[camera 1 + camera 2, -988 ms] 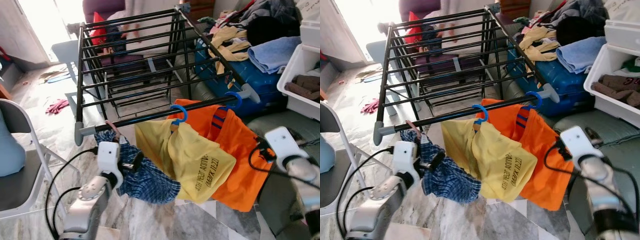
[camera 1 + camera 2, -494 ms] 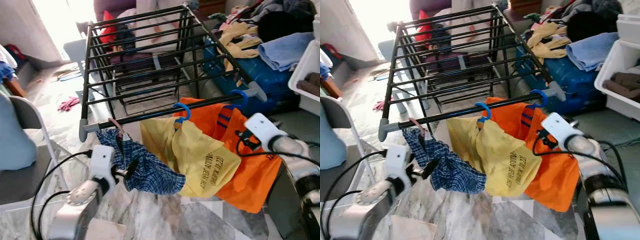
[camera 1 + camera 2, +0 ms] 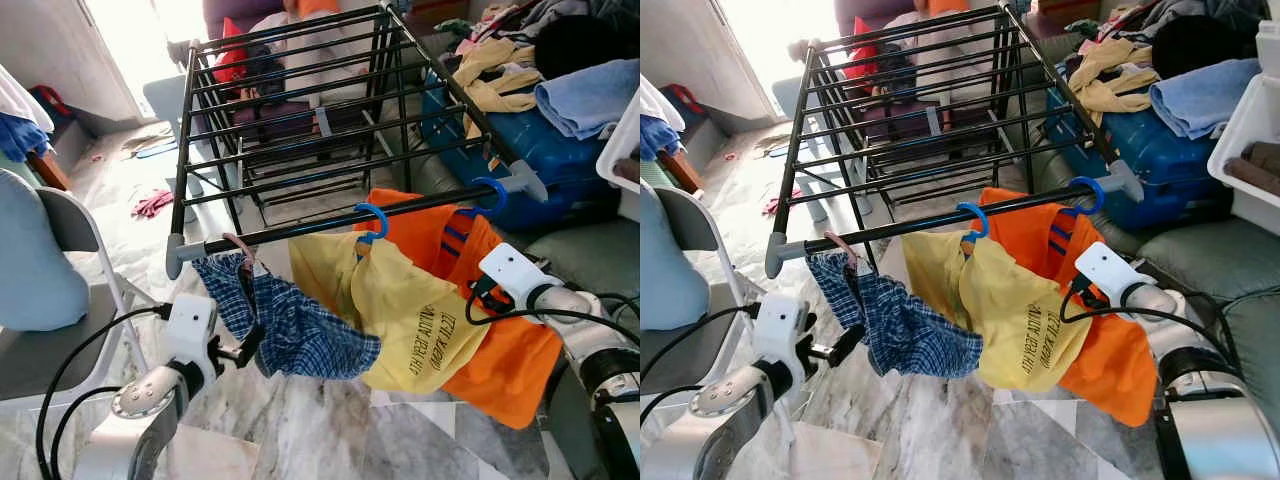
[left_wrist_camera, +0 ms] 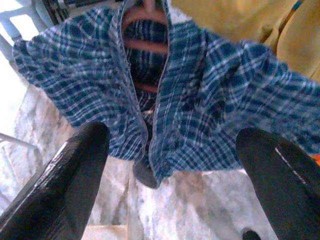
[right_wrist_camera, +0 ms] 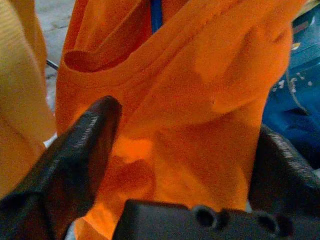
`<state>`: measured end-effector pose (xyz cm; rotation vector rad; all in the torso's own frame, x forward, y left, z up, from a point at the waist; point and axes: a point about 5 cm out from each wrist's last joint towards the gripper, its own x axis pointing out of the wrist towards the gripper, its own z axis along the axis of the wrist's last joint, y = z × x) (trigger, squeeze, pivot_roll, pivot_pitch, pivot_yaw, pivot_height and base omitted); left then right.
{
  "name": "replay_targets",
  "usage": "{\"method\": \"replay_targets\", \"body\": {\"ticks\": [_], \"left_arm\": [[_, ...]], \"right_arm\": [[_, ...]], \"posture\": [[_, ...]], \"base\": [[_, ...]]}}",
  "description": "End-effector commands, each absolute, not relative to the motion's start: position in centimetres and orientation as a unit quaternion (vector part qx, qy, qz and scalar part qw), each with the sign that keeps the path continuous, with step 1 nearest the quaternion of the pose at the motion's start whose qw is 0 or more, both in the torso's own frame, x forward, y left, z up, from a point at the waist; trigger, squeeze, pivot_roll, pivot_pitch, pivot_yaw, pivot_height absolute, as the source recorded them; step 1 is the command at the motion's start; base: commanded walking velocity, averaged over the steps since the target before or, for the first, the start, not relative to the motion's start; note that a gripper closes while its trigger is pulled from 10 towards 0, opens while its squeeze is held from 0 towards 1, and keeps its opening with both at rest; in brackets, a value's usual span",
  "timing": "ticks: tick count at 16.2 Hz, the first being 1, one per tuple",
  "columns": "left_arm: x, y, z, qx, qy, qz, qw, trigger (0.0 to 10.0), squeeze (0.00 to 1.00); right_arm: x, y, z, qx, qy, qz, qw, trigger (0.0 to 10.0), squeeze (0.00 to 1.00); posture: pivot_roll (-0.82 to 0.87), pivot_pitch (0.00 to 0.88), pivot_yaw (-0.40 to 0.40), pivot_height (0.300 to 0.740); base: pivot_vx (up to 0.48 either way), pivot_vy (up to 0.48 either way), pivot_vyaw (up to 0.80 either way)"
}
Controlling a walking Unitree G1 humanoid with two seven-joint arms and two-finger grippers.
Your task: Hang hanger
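A blue plaid shirt (image 3: pixel 300 332) hangs on a reddish hanger (image 3: pixel 238 245) hooked over the front rail of the black drying rack (image 3: pixel 300 100). My left gripper (image 3: pixel 247 345) is open just below and left of the shirt. In the left wrist view its fingers (image 4: pixel 80 165) stand wide apart with the plaid shirt (image 4: pixel 200 100) ahead and nothing between them. On the same rail hang a yellow shirt (image 3: pixel 410 315) and an orange shirt (image 3: pixel 505 355), each on a blue hanger (image 3: pixel 370 222). My right gripper (image 3: pixel 480 297) is open against the orange shirt (image 5: pixel 200 100).
A grey folding chair (image 3: pixel 55 320) stands at the left. A blue suitcase (image 3: pixel 530 145) piled with clothes and a white bin (image 3: pixel 625 150) lie to the right behind the rack. The floor below is marble, and cables trail from both arms.
The camera has shifted. My left gripper has drawn back off the plaid shirt, which now hangs free on the rail. My right gripper has moved in to the orange shirt.
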<state>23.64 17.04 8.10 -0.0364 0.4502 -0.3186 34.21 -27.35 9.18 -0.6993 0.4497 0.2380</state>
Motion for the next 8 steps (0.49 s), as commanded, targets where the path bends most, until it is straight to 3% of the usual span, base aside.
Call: {"method": "replay_targets", "body": {"ticks": [1, 5, 8], "left_arm": [[23.4, 17.8, 8.5, -0.008, 0.222, -0.152, 0.963, 10.0, 0.00], [23.5, 17.4, 8.4, -0.003, 0.229, -0.164, 0.960, 10.0, 0.00], [23.5, 17.4, 8.3, 0.002, 0.233, -0.169, 0.958, 10.0, 0.00]], "right_arm": [[35.0, -26.1, 9.7, -0.319, 0.197, 0.122, 0.919, 0.0, 0.00], [35.6, -24.7, 10.2, -0.300, 0.169, 0.133, 0.929, 0.0, 0.00], [35.6, -25.2, 10.4, -0.283, 0.163, 0.108, 0.939, 0.0, 0.00]], "posture": [[0.02, 0.005, 0.160, 0.740], [0.01, 0.003, 0.169, 0.740], [0.00, 0.000, 0.165, 0.740]], "base": [[0.000, 0.000, 0.00], [0.000, 0.000, 0.00], [0.000, 0.000, 0.00]]}}
